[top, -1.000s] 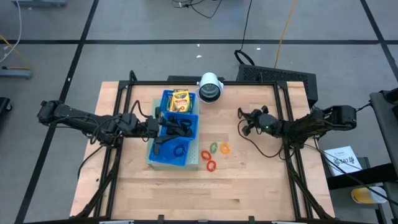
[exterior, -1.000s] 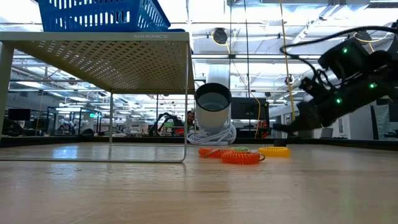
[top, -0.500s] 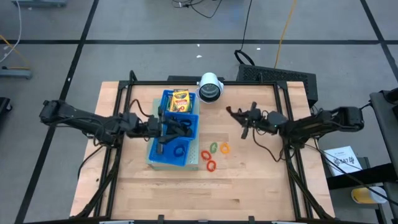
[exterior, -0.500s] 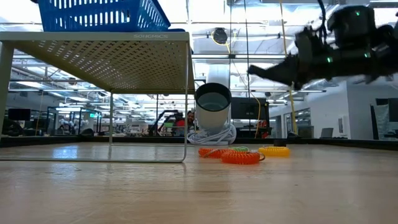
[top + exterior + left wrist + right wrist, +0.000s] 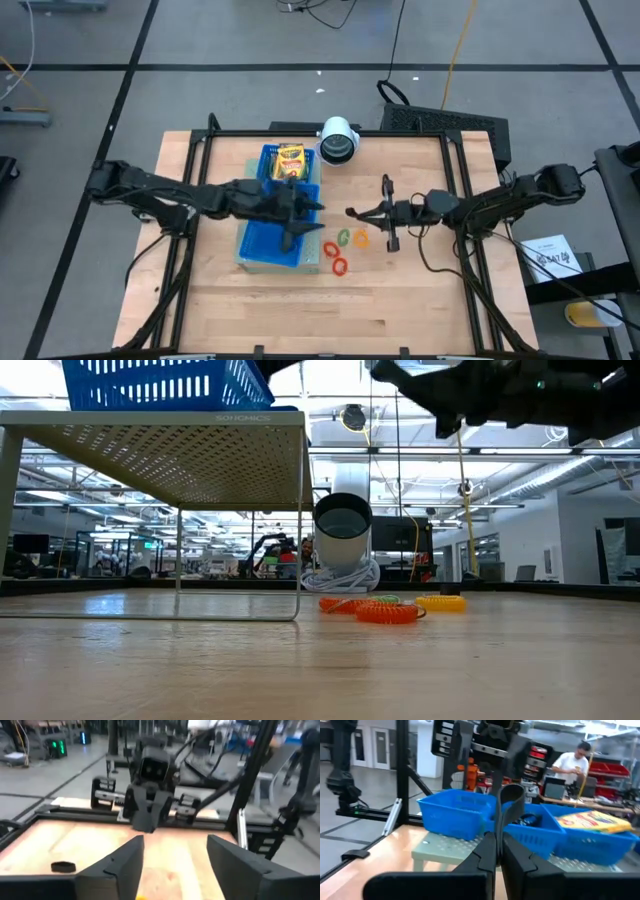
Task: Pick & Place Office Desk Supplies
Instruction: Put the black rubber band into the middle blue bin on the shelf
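Note:
A blue three-compartment tray (image 5: 262, 228) stands on a grey perforated stand (image 5: 180, 460). A yellow-and-green crayon box (image 5: 290, 162) lies in its far compartment and also shows in the right wrist view (image 5: 600, 822). Several thin rings, green (image 5: 344, 238), orange (image 5: 362, 240) and red (image 5: 337, 265), lie on the table right of the tray. My left gripper (image 5: 305, 215) hovers over the tray's right side, open and empty (image 5: 175, 845). My right gripper (image 5: 350, 213) hovers above the rings, shut, pointing at the tray. The black clips are hidden under my left arm.
A white cylinder with a dark centre (image 5: 338, 142) stands at the table's far edge behind the tray. Bare wood (image 5: 300, 310) lies toward the near edge. A person in white (image 5: 575, 762) sits in the room beyond the table.
My left gripper has gone toward the table's right edge, from over the tray's middle to its right side. My right gripper has risen and gone toward the table's left edge, to above the rings, facing my left gripper. The rings have stayed where they were.

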Robot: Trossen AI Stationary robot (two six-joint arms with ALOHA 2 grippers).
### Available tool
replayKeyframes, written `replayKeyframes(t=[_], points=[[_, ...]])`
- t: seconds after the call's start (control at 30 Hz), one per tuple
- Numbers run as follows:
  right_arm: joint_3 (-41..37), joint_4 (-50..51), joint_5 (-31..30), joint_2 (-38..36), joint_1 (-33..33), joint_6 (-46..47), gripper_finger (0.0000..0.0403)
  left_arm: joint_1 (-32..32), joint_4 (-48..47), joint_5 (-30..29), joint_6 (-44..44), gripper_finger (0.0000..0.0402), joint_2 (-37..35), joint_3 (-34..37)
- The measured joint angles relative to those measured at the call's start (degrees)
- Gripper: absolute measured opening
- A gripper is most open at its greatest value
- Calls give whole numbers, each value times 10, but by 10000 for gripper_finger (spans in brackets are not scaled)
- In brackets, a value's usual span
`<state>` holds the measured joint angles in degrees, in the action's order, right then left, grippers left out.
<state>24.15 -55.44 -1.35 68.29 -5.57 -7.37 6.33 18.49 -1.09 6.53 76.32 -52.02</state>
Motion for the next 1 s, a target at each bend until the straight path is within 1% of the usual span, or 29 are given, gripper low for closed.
replayKeyframes(t=[0.1,0.23,0.33,0.43,0.63,0.77,0.87,0.93,1.0], points=[[3,-1,0,0,-13,-14,6,0,-31,-3,-30,256,40,-45],[3,-14,0,0,-23,-19,6,0,-16,2,-77,285,92,-81],[3,-13,0,0,-25,-19,6,0,-6,11,-91,295,122,-102],[3,-13,0,0,-25,-19,6,-1,6,11,-106,295,144,-117],[3,-14,0,0,-25,-19,6,-8,26,16,-99,278,182,-141],[3,-13,1,1,-25,-19,6,-16,30,16,-92,262,192,-143],[3,-12,1,3,-25,-19,6,-22,29,17,-90,239,192,-143],[3,-13,0,3,-24,-20,6,-23,29,19,-90,217,192,-143],[3,-13,0,5,-24,-22,6,-24,29,37,-91,190,192,-143]])
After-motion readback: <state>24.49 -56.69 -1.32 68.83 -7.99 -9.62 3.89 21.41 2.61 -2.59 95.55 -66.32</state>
